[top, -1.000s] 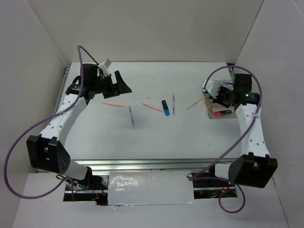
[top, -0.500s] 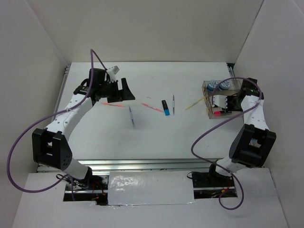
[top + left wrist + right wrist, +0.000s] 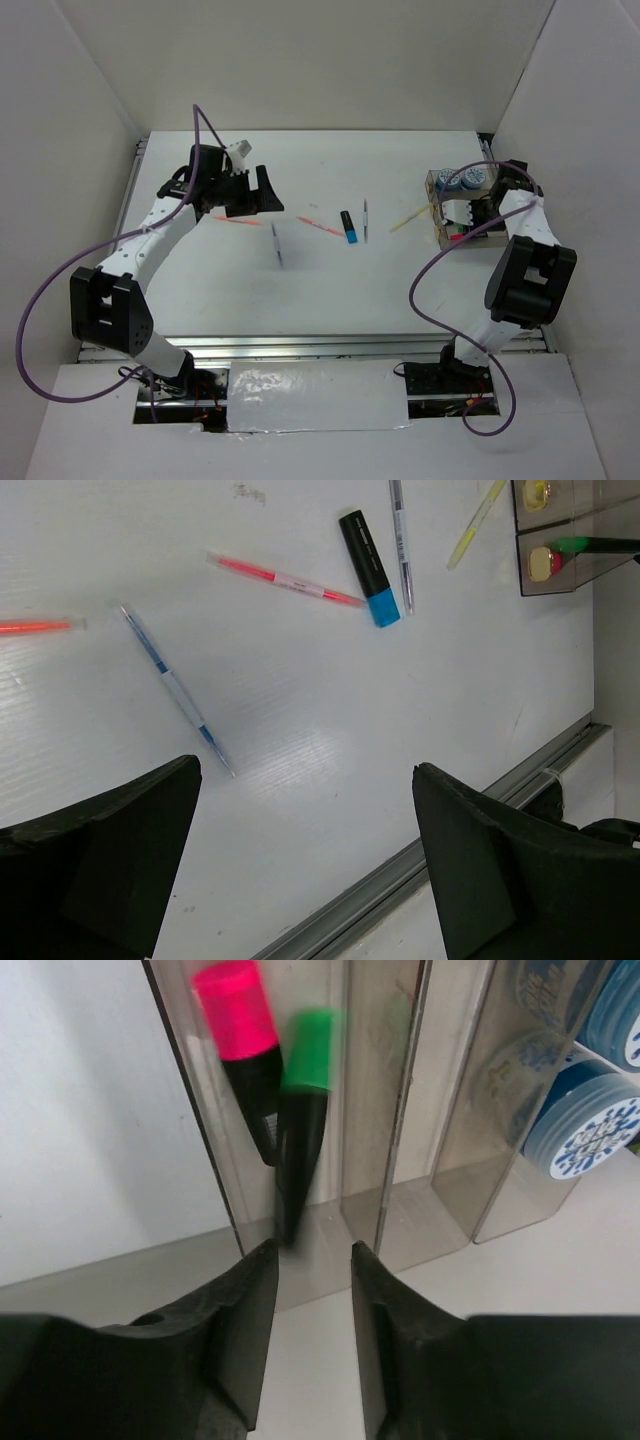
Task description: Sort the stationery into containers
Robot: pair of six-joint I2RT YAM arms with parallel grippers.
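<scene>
The clear organiser tray (image 3: 440, 228) stands at the right. In the right wrist view its near compartment (image 3: 200, 1140) holds a pink-capped highlighter (image 3: 240, 1030) and a green-capped highlighter (image 3: 302, 1110), which is blurred. Blue-white tape rolls (image 3: 585, 1120) fill the far compartment. My right gripper (image 3: 313, 1247) is open and empty just off the tray's end (image 3: 484, 212). My left gripper (image 3: 262, 190) is open and empty above the table (image 3: 307, 770). On the table lie a blue-capped highlighter (image 3: 348, 226), a silver pen (image 3: 366, 220), a blue pen (image 3: 277, 243), two orange sticks (image 3: 320, 225) and a yellow stick (image 3: 410, 218).
The second orange stick (image 3: 238, 220) lies under my left gripper. The yellow stick leans on the tray's left side. The table's metal front rail (image 3: 420, 870) runs below my left gripper. White walls close in both sides.
My right gripper swung to the tray's right end and the green highlighter left it for the near compartment. My left gripper shifted a little right.
</scene>
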